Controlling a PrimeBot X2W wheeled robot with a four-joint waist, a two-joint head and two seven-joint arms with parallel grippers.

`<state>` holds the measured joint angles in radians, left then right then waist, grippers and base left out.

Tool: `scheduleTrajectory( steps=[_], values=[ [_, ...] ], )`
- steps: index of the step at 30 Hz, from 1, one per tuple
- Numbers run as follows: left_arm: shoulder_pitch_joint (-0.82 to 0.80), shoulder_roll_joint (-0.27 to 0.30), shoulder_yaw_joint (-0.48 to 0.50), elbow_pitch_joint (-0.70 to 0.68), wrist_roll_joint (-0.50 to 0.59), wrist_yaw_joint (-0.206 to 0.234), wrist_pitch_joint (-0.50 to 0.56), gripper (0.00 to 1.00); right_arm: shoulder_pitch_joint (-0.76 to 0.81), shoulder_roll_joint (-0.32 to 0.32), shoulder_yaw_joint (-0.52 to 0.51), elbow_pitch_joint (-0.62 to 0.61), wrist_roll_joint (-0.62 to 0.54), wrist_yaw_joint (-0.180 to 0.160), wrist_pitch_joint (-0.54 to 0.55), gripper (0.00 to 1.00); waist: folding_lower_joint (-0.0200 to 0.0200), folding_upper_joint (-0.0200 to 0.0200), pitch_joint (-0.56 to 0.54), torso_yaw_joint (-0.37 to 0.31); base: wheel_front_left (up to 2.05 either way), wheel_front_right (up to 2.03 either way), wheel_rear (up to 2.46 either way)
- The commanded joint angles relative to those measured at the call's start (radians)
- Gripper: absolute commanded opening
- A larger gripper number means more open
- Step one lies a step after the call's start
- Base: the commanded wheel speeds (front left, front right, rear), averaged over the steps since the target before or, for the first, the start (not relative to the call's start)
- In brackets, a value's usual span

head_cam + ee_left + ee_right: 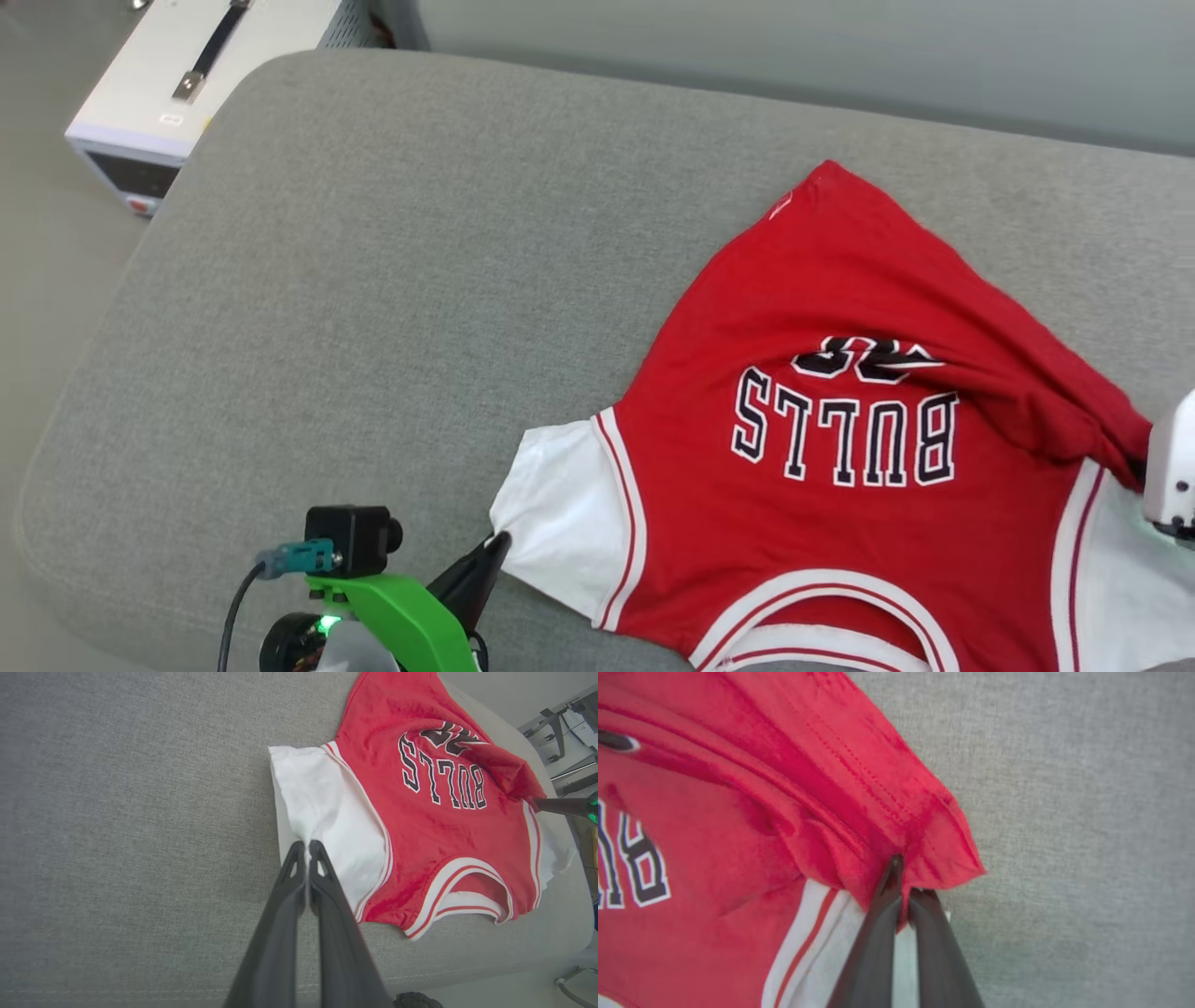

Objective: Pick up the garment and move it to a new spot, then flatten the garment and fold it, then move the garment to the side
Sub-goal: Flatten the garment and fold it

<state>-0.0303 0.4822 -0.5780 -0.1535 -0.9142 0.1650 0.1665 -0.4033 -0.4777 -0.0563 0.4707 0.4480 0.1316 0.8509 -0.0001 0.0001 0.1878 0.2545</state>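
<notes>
The garment [822, 429], a red jersey with white sleeves, black "BULLS" lettering and a partly folded-over number, lies on the grey cushion [373, 308] at the right, collar toward me. My left gripper [499, 541] is shut on the edge of the white sleeve [322, 807], its tips [307, 845] pinching the cloth. My right gripper [903, 877] is shut on a bunched fold of red fabric [887, 807] beside the other sleeve's striped trim; in the head view its pale wrist [1174, 467] sits at the right edge. The garment's right side is folded over itself.
A white box-shaped device [196, 75] with a black handle stands on the floor beyond the cushion's far left corner. The left and middle of the cushion are bare grey fabric. Metal stands [560, 728] show past the cushion in the left wrist view.
</notes>
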Motion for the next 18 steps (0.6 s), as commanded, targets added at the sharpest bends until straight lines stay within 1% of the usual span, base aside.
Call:
scheduleTrajectory(
  steps=[1, 6, 9, 10, 14, 18],
  values=[
    [0.017, 0.01, 0.009, 0.004, -0.008, 0.009, -0.009, 0.0, 0.047, 0.004, 0.009, -0.015, 0.017, -0.001, -0.01, 0.0, 0.0001, -0.0001, -0.082, -0.081, 0.0, 0.0, 0.0],
    [0.035, 0.01, 0.023, 0.009, -0.014, 0.022, -0.026, 0.0, 0.143, 0.006, 0.007, -0.096, 0.056, -0.001, -0.027, 0.0, 0.0001, -0.0001, -0.114, -0.113, 0.0, 0.0, 0.0],
    [0.046, 0.005, 0.02, 0.01, -0.018, 0.024, -0.031, 0.0, 0.202, 0.012, -0.015, -0.144, 0.073, -0.001, -0.029, 0.0, 0.0001, -0.0001, -0.126, -0.126, 0.0, 0.0, 0.0],
    [0.053, -0.002, 0.017, 0.013, -0.019, 0.024, -0.038, 0.0, 0.259, 0.017, -0.042, -0.183, 0.079, -0.001, -0.032, 0.0, 0.0001, -0.0001, -0.129, -0.132, 0.0, 0.0, 0.0],
    [0.048, -0.018, 0.006, 0.025, -0.014, 0.016, -0.05, 0.0, 0.339, 0.044, -0.089, -0.209, 0.076, -0.001, -0.033, 0.0, 0.0001, -0.0001, -0.125, -0.132, 0.0, 0.0, 0.0],
    [0.038, -0.026, 0.0, 0.035, -0.012, 0.008, -0.055, 0.0, 0.364, 0.07, -0.111, -0.202, 0.079, -0.001, -0.037, 0.0, 0.0001, -0.0001, -0.119, -0.13, 0.0, 0.0, 0.0]
  ],
)
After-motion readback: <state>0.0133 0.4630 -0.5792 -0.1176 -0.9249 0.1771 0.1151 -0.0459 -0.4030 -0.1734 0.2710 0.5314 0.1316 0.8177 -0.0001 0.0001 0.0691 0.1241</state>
